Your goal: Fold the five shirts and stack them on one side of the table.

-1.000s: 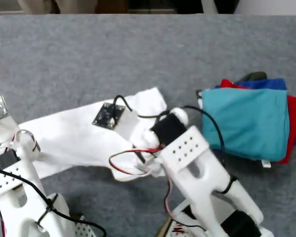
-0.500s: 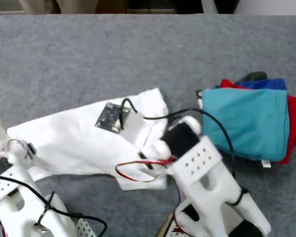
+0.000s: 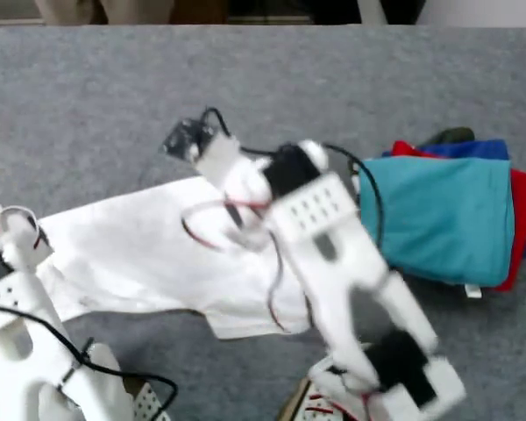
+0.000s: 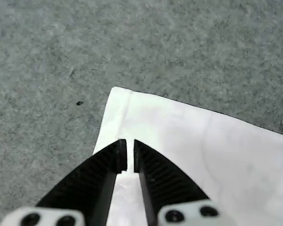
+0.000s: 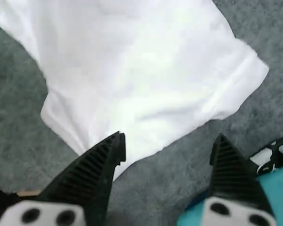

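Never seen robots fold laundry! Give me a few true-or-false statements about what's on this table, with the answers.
1. The right hand is open above the white shirt. True.
2. A red shirt tops the pile. False: a teal shirt is on top.
3. The white shirt lies on the pile. False: it lies on the table, beside it.
4. The left hand has its fingers almost together. True.

Left gripper [image 4: 126, 154] pinched to a thin gap above the white shirt [image 4: 193, 141] near its corner; grey table [image 4: 179, 42] beneath.
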You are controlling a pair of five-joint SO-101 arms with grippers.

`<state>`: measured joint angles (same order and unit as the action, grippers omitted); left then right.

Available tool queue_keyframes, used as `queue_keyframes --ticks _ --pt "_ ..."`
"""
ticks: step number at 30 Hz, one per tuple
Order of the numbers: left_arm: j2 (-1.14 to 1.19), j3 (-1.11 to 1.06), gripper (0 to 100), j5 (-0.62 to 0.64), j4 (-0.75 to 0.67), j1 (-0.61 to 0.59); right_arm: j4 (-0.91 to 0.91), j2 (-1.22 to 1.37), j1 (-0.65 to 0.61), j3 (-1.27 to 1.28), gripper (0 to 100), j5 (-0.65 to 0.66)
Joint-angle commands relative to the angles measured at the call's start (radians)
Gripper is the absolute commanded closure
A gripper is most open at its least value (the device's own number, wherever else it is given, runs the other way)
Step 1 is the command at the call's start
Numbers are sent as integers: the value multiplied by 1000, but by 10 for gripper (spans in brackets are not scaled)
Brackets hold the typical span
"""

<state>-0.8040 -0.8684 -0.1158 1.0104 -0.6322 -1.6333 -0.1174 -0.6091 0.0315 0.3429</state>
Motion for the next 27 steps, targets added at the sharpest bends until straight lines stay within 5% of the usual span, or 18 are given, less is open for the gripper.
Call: queue_keyframes --ticks 1,7,17,27 --pt "140 51 975 38 -92 23 15 194 22 -200 707 5" --pt "478 172 917 41 -218 21 14 469 24 -363 726 5" --pt "845 420 872 41 -219 20 21 799 104 -588 850 6" --pt "1029 598 976 41 -219 21 8 1076 179 -946 851 11"
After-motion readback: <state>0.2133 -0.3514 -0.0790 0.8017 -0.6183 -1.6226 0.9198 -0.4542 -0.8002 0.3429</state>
